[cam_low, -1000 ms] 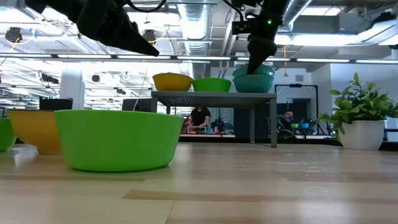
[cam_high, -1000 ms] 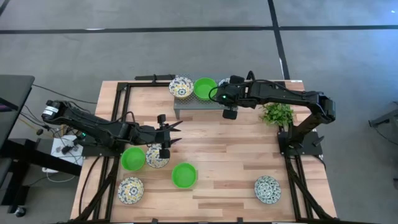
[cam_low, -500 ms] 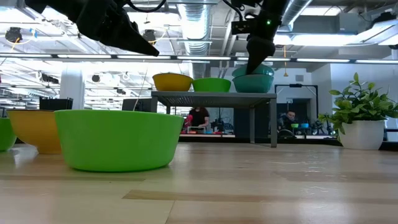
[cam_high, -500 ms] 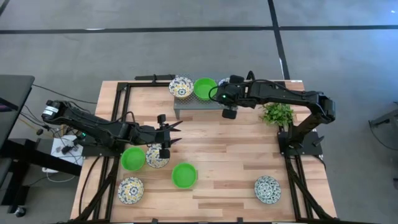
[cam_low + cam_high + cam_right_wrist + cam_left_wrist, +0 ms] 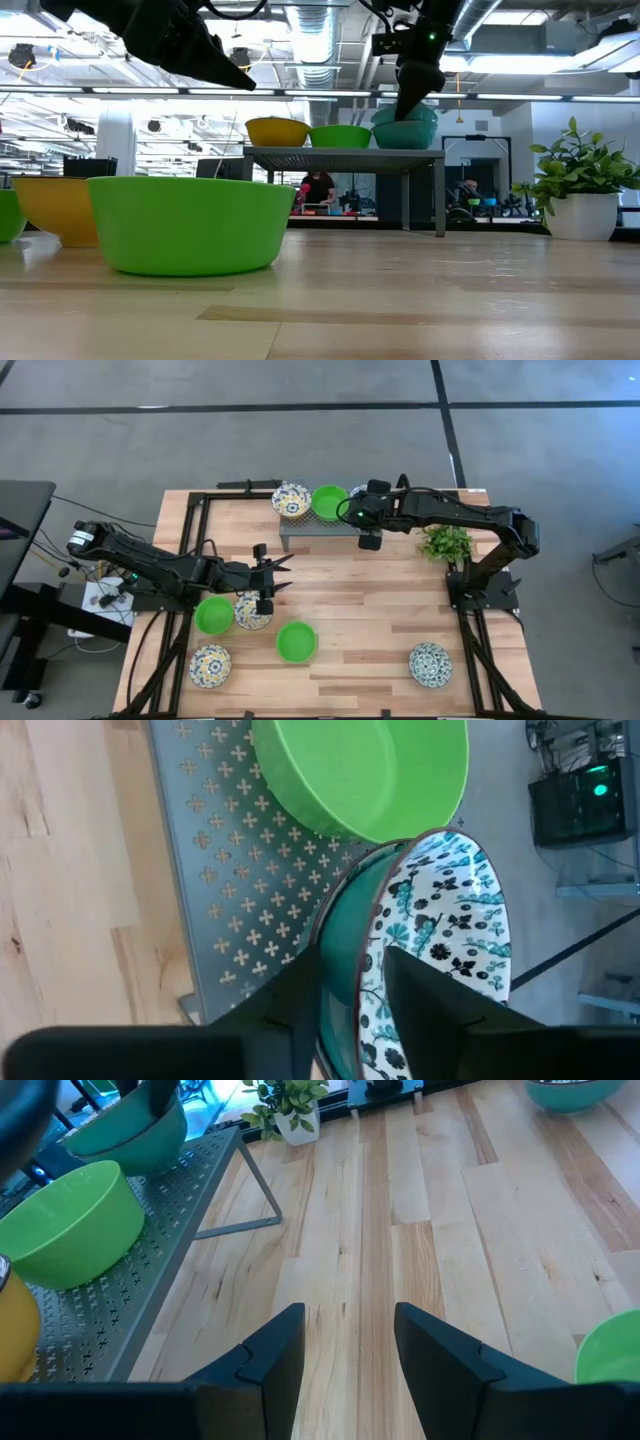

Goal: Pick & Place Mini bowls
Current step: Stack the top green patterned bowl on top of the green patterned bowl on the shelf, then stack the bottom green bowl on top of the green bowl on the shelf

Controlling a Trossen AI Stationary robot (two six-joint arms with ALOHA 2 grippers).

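On the grey perforated rack (image 5: 318,530) at the far edge stand four mini bowls: a patterned yellow-sided one (image 5: 291,499), a green one (image 5: 329,501) and two teal ones, one set in the other, the upper with a patterned inside (image 5: 440,910). The upper teal bowl sits at the rack's right end, tipped a little. My right gripper (image 5: 352,975) is open, slanting down over the upper teal bowl's rim, one finger inside and one outside. My left gripper (image 5: 283,574) hangs open and empty above the table's left middle. More bowls lie on the table: green (image 5: 213,614), green (image 5: 296,641) and patterned (image 5: 252,610). My right gripper stands astride the near rim (image 5: 372,955) of the upper teal bowl, slanting down from above. One finger (image 5: 425,1005) is inside and the other (image 5: 295,1005) is against the outer wall. Whether they touch the rim I cannot tell. The bowl rests in the other teal bowl, which stands on the rack.
Patterned bowls lie at the near left (image 5: 210,665) and near right (image 5: 430,664). A small potted plant (image 5: 446,543) stands right of the rack, beside the right arm. Bare wood lies between the rack and the near bowls (image 5: 440,1230).
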